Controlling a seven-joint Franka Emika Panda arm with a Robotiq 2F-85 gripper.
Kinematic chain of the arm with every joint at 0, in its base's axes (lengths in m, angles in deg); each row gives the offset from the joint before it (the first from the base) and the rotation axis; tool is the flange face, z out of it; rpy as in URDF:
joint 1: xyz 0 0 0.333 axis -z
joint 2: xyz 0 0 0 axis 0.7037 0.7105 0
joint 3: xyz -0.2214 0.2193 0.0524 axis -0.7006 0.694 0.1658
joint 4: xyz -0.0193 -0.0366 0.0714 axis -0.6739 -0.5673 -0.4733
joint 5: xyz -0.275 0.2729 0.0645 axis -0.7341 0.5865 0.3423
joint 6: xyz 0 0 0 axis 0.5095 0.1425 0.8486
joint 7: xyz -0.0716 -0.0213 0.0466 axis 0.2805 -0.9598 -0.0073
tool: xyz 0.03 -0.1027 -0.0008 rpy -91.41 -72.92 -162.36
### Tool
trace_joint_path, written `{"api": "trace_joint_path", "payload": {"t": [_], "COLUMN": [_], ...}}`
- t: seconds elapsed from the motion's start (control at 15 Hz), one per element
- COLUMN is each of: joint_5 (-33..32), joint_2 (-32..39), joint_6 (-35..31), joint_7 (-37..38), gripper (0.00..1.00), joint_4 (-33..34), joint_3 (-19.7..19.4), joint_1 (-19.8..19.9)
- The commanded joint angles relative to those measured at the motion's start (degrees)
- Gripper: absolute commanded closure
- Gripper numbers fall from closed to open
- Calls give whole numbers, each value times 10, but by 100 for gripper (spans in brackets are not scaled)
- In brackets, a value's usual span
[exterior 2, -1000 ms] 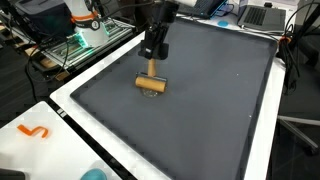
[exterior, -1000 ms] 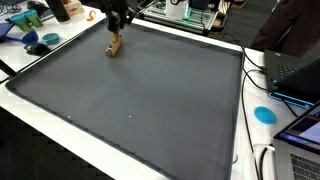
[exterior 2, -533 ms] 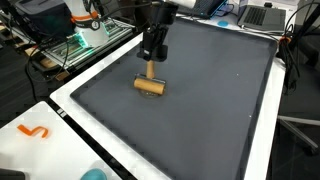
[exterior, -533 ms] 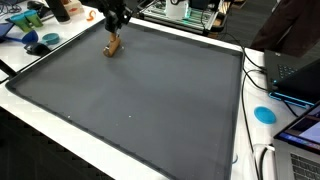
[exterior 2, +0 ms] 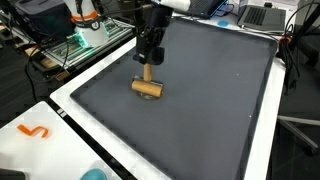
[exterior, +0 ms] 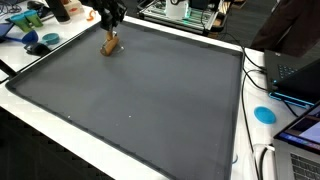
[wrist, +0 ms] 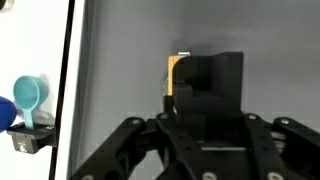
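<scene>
The wooden roller [exterior 2: 148,87] hangs with its handle upright and its round head low over the grey mat [exterior 2: 215,110], near one corner of the mat. I cannot tell whether the head touches it. The pincer [exterior 2: 148,62] is clamped narrowly on the handle from above. A blue cup [wrist: 28,95] stands on the white desk [exterior 2: 45,115], beyond the mat's edge.
</scene>
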Motion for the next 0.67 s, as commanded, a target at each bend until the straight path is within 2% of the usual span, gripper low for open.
{"api": "trace_joint_path", "payload": {"t": [0.0, 0.6], "joint_5": [8, -3], "joint_2": [39, 49], "joint_6": [-28, -31], "joint_7": [-25, -11], "gripper": [76, 76], "joint_4": [1, 16], "joint_3": [-18, -36], "joint_1": [21, 30]}}
